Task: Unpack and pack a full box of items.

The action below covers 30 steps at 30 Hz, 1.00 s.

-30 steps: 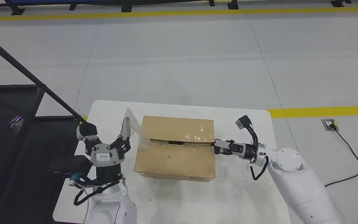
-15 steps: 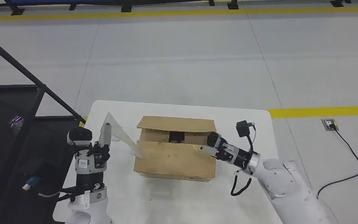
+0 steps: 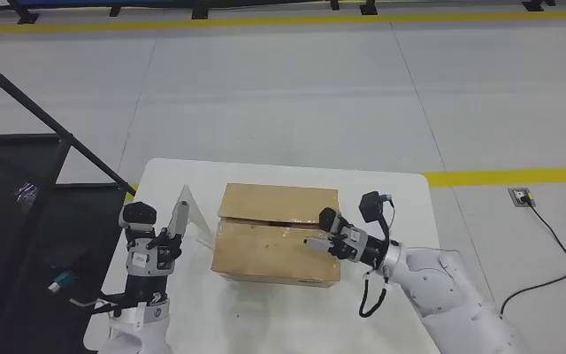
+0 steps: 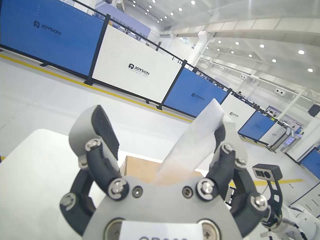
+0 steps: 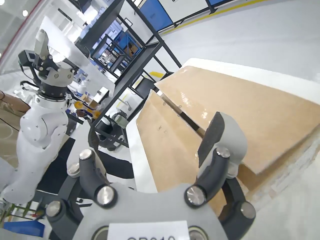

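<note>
A brown cardboard box (image 3: 279, 234) stands mid-table with its top flaps (image 5: 200, 106) lying almost flat and a narrow dark seam between them. My right gripper (image 3: 320, 234) hovers open just over the near flap at the box's right half; in its wrist view the gripper (image 5: 155, 136) has nothing between its fingers. My left gripper (image 3: 164, 241) is left of the box, pointing upward and open (image 4: 165, 133). A strip of clear tape sticks to one of its fingers (image 4: 226, 136) and rises above the table (image 3: 188, 208).
The white table (image 3: 292, 177) has bare room in front of and behind the box. A black metal rack (image 3: 35, 203) stands close beside the table's left edge. A yellow floor line (image 3: 495, 177) runs off to the right.
The box's far flap stood up half a second ago and now lies down again. My right gripper moved from the box's right edge onto its top. The left gripper drew the tape away leftward.
</note>
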{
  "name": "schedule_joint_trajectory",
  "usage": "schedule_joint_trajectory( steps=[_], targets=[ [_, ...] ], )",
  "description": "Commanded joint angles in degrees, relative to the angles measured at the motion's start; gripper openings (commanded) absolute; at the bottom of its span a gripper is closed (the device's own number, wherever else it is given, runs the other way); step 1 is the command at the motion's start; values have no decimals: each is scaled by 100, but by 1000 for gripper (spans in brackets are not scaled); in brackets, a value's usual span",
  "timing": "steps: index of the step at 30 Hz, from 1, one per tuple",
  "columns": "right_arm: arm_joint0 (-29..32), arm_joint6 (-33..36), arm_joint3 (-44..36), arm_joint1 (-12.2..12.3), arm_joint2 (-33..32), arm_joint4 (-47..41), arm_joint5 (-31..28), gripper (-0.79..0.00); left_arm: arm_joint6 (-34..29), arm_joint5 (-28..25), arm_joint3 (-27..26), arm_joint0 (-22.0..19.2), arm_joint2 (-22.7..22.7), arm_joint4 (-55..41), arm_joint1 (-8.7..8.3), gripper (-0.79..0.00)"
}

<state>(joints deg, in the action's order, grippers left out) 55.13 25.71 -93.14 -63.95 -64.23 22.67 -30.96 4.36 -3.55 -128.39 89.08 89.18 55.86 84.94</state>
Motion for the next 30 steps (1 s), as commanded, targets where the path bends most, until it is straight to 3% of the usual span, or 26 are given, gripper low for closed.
schedule_joint_trajectory(
  steps=[1,9,12,18,26,29,30],
  targets=[
    [35,-137,-320,-24,154,705,330,0,-88,2,-22,-26,-108,-125,0,0],
    [35,-137,-320,-24,154,705,330,0,-307,120,-86,-176,-391,-501,0,0],
    [13,-23,-505,-33,320,1148,195,0,-282,201,-33,-271,-519,-507,4,0],
    [107,-374,-1131,-124,711,1971,811,0,-270,357,144,-490,-829,-580,20,0],
    [-78,-608,-1189,-309,1224,2491,1718,0,-206,520,203,-585,-1159,-533,33,0],
    [-139,-666,-1115,-360,1316,2543,1805,-403,-188,541,188,-571,-1219,-520,32,0],
    [-175,-676,-1074,-377,1335,2543,1817,-422,-189,554,188,-567,-1233,-511,31,0]
  ],
)
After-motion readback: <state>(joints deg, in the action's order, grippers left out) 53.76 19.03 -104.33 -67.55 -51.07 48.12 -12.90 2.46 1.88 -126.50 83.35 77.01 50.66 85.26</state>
